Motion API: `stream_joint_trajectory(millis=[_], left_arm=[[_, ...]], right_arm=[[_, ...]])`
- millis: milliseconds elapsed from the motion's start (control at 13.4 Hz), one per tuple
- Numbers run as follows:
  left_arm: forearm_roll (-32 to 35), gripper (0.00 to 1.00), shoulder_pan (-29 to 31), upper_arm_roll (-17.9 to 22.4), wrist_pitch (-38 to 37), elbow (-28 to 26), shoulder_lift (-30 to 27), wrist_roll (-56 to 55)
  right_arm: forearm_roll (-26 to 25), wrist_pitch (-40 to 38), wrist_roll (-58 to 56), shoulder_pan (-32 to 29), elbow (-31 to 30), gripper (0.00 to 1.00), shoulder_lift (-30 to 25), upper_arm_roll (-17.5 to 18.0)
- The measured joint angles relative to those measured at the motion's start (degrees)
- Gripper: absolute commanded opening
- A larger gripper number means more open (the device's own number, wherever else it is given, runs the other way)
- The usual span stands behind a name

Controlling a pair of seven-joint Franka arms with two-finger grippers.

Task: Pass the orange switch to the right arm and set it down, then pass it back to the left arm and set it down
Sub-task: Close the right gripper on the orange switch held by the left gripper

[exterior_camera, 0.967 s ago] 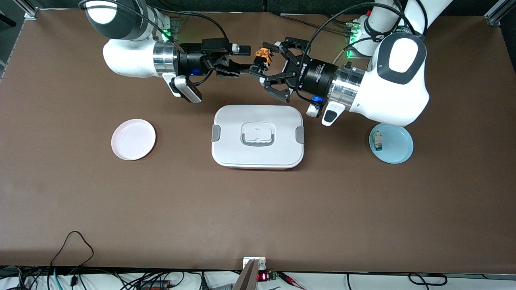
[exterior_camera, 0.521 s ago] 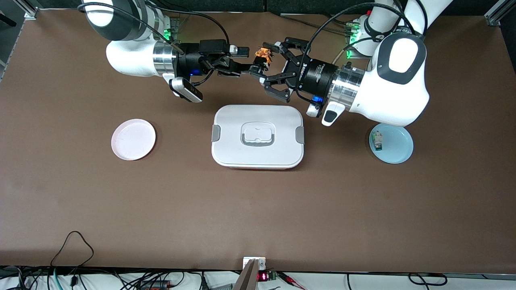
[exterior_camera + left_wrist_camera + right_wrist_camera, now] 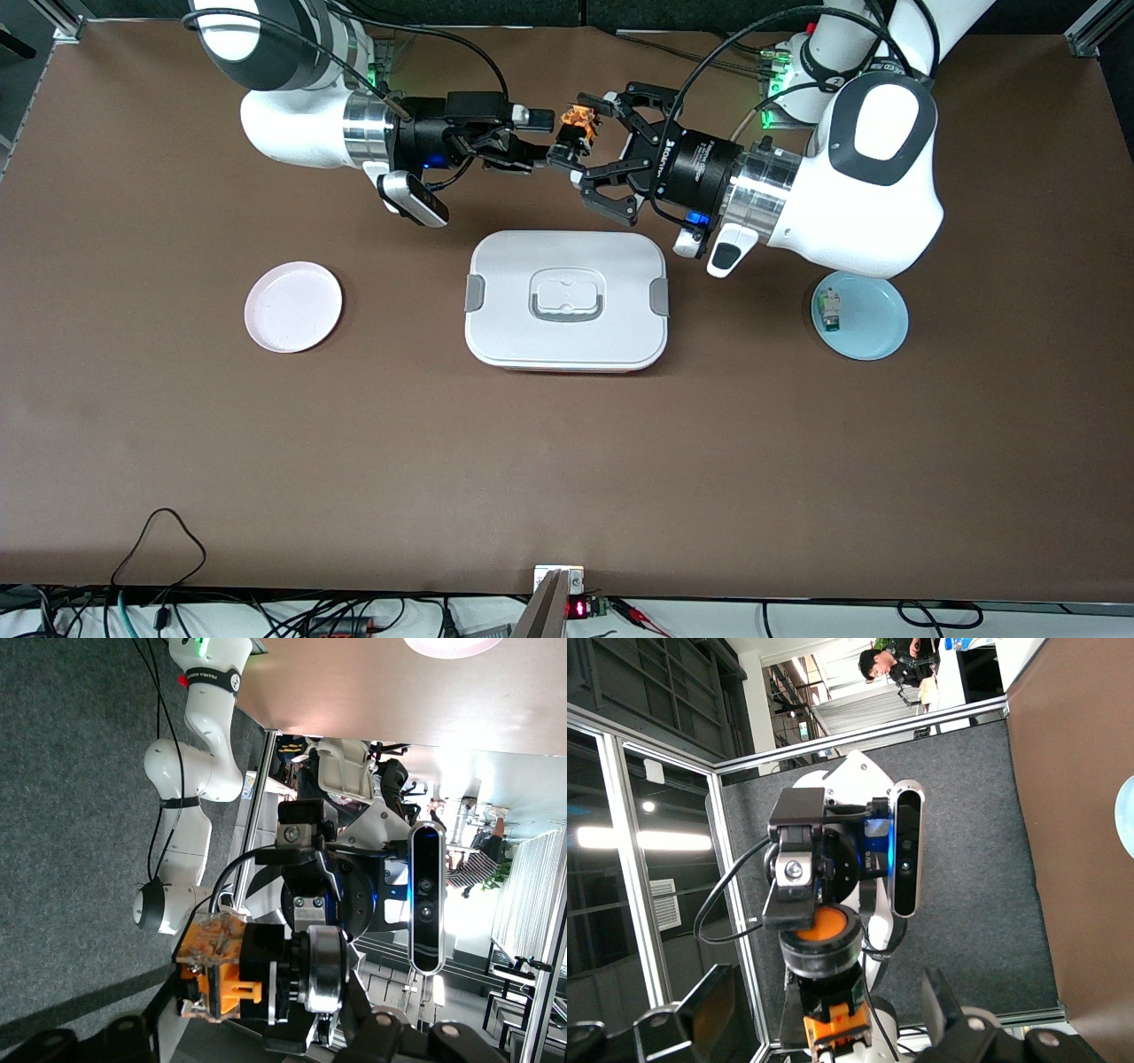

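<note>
The orange switch (image 3: 574,127), black with an orange cap, hangs in the air over the bare table between the robots' bases and the box (image 3: 567,301). My left gripper (image 3: 581,137) is shut on it, and its orange body (image 3: 221,970) shows at the lower left of the left wrist view. My right gripper (image 3: 542,137) faces it from the right arm's end, open. In the right wrist view the right gripper's fingers (image 3: 713,1010) stand wide on either side of the switch (image 3: 824,943), whose round cap points at the camera.
A pink plate (image 3: 292,306) lies toward the right arm's end. A blue plate (image 3: 873,323) toward the left arm's end holds a small white-and-green component (image 3: 830,312). Both wrists hover just past the box's edge nearest the bases.
My right gripper has edged slightly toward the switch and begun to close. The left gripper and the switch have stayed put.
</note>
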Motion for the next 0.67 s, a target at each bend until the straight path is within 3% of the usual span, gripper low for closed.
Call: stream_joint_trajectory(millis=[223,670], left_arm=[[0.0,0.0,0.0,0.0,0.0,0.0,0.0,0.0],[-0.14,0.0,0.02,0.01,0.0,0.09,0.0,-0.06]], right_arm=[[0.24,0.01,-0.19,0.03,0.0,0.47,0.01,0.0],[0.4,0.12,-1.09,0.15,-0.01,0.32,-0.09,0.0]])
